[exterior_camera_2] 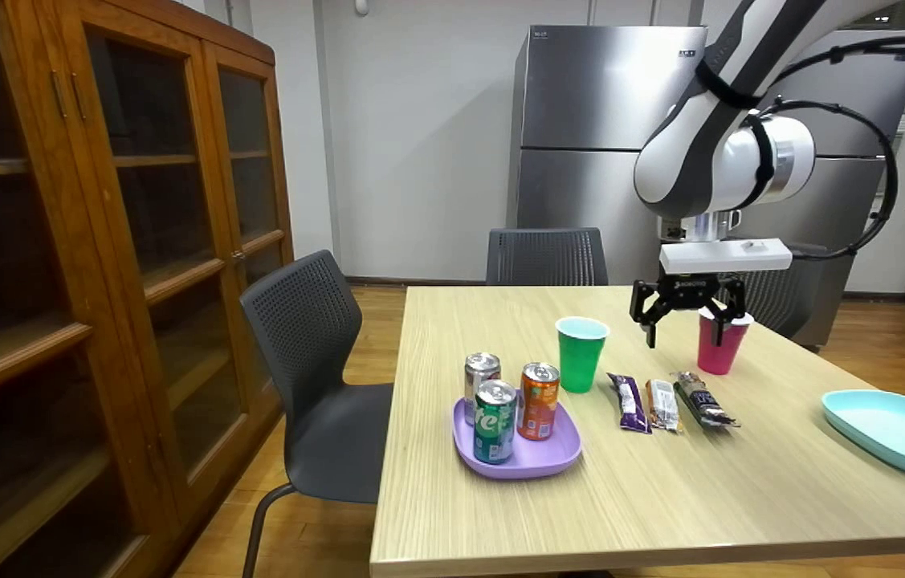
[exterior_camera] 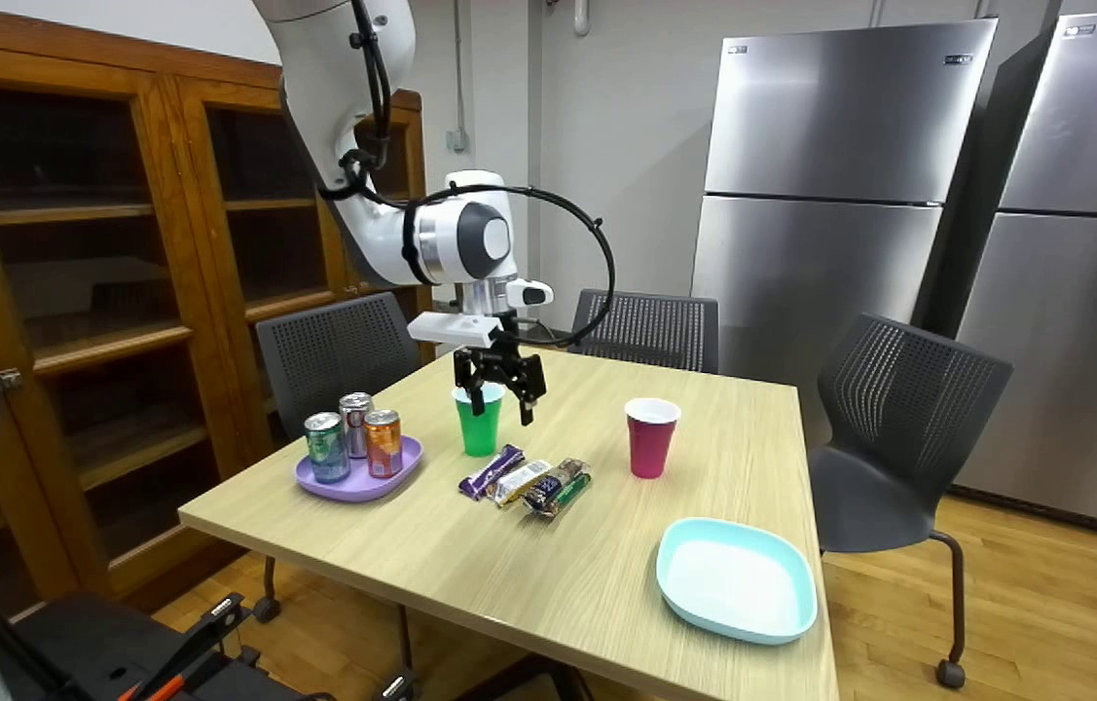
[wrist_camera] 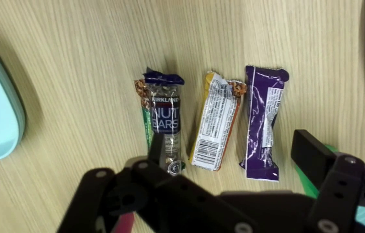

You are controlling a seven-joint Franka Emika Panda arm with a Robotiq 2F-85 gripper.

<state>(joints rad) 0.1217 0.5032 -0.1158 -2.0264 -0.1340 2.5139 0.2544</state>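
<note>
Running out of an exterior view, the desk (exterior_camera_2: 484,518) lies beneath the wide, empty tool (exterior_camera_2: 684,335), which partly blocks the red cup (exterior_camera_2: 730,353). In the wrist view, the nut bar (wrist_camera: 166,111) on the desk mostly hides the green bar (wrist_camera: 146,119).

A wooden cabinet (exterior_camera_2: 143,281) with glazed doors is standing on one side of the table (exterior_camera: 597,535). Two steel refrigerators (exterior_camera: 830,234) are standing beyond it — three dark gray chairs (exterior_camera: 903,414) are surrounding the table. Three drink cans (exterior_camera_2: 495,425) are resting upright on a purple tray (exterior_camera_2: 532,466).
</note>
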